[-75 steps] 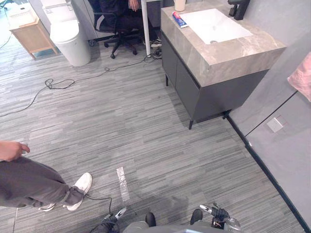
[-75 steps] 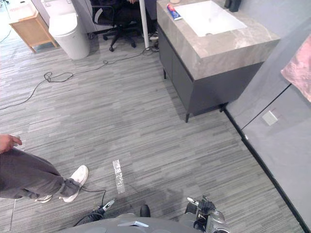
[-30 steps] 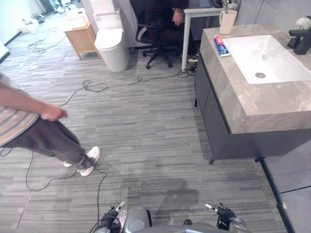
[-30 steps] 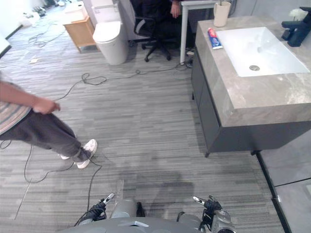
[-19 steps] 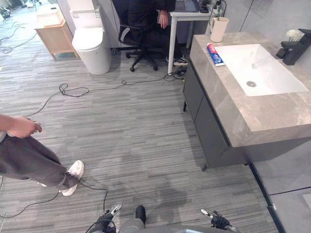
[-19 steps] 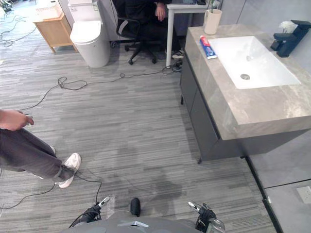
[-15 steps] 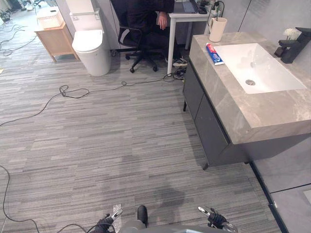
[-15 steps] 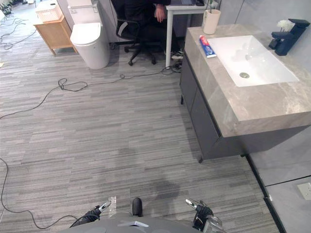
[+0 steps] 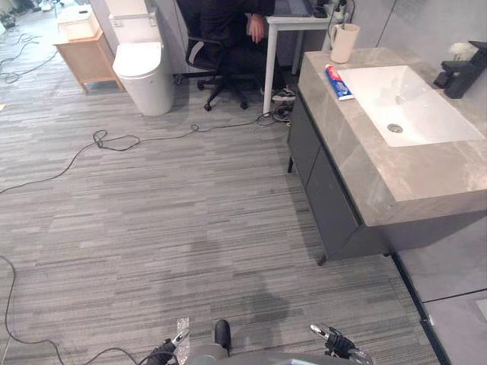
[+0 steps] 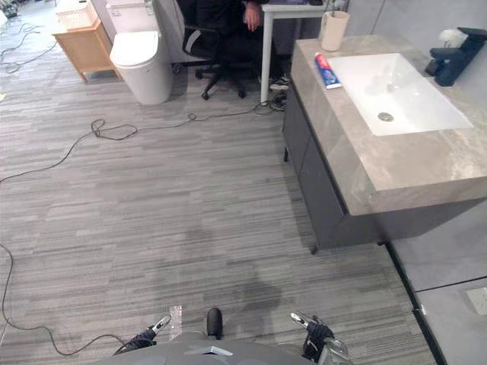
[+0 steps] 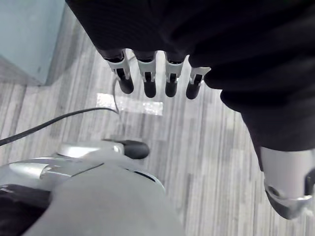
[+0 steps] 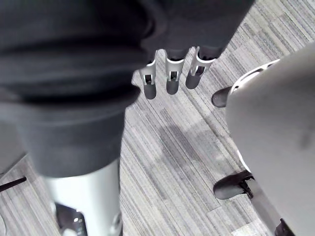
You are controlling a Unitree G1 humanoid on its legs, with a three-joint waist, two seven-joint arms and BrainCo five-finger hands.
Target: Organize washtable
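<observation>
1 washtable (image 9: 415, 173) w/ 1 tube (image 9: 339, 82), 1 cup (image 9: 342, 42), L robot hand (image 11: 147, 78), R robot hand (image 12: 171, 78) both slack, empty

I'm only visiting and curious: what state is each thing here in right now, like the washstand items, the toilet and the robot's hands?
Sink: empty.
Toothpaste: lying flat beside the sink.
Cup: upright, beyond the toothpaste.
Cabinet: doors shut.
Toilet: lid down.
Left hand: open, holding nothing.
Right hand: open, holding nothing.
</observation>
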